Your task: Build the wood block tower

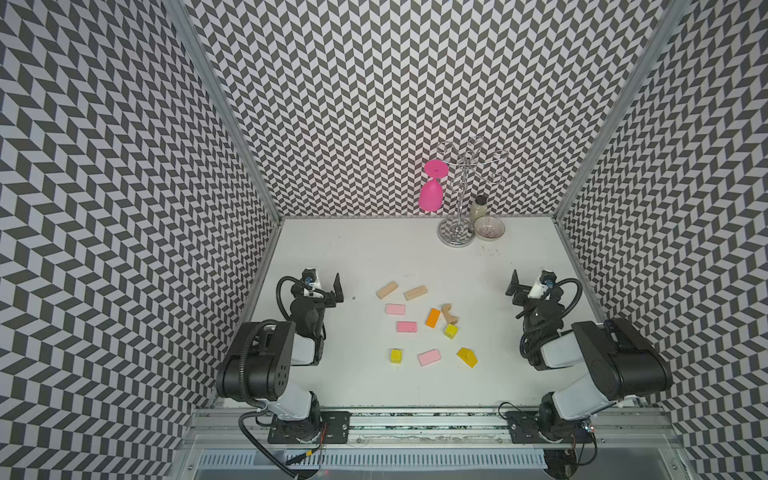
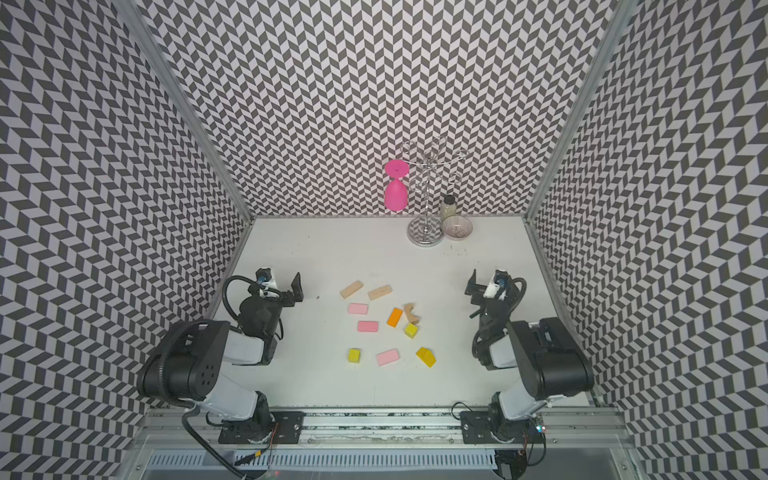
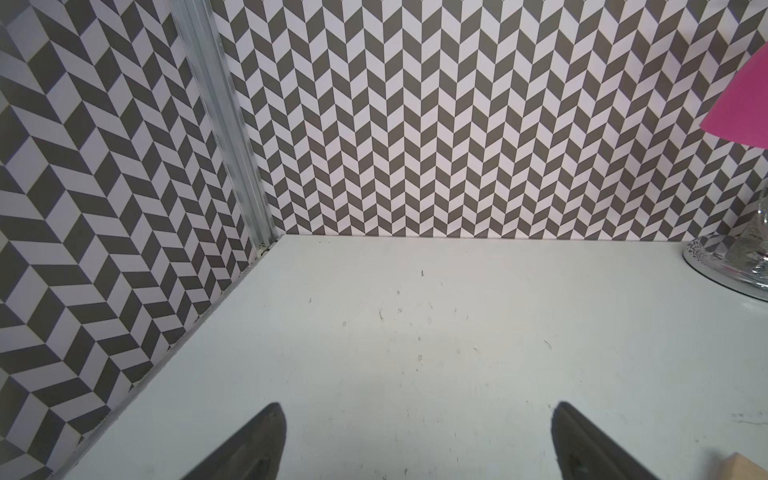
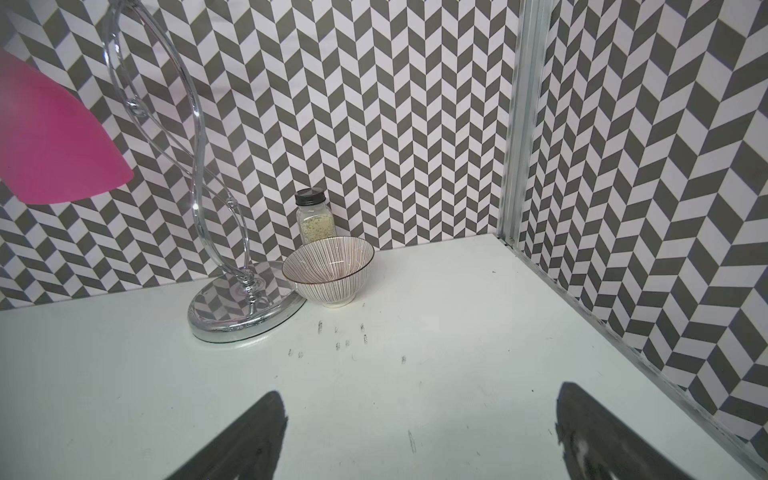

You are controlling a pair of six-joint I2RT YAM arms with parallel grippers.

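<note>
The wood blocks lie scattered singly on the white table (image 1: 357,257), none resting on another; no tower is in view. In both top views I see two tan bars (image 1: 387,289) (image 2: 380,292), pink bars (image 1: 406,326), an orange bar (image 1: 432,317), a tan arch (image 1: 449,313), yellow cubes (image 1: 396,355) and a yellow roof piece (image 1: 467,357). My left gripper (image 1: 338,286) (image 3: 417,409) stands open and empty to the left of the blocks. Right of them, my right gripper (image 1: 514,284) (image 4: 422,395) is open and empty as well. A tan block corner (image 3: 739,467) shows beside the left fingers.
At the back right stand a chrome wire stand (image 1: 456,237) with a magenta goblet (image 1: 430,193) hanging upside down, a striped bowl (image 4: 328,270) and a spice jar (image 4: 314,218). Patterned walls close in the table on three sides.
</note>
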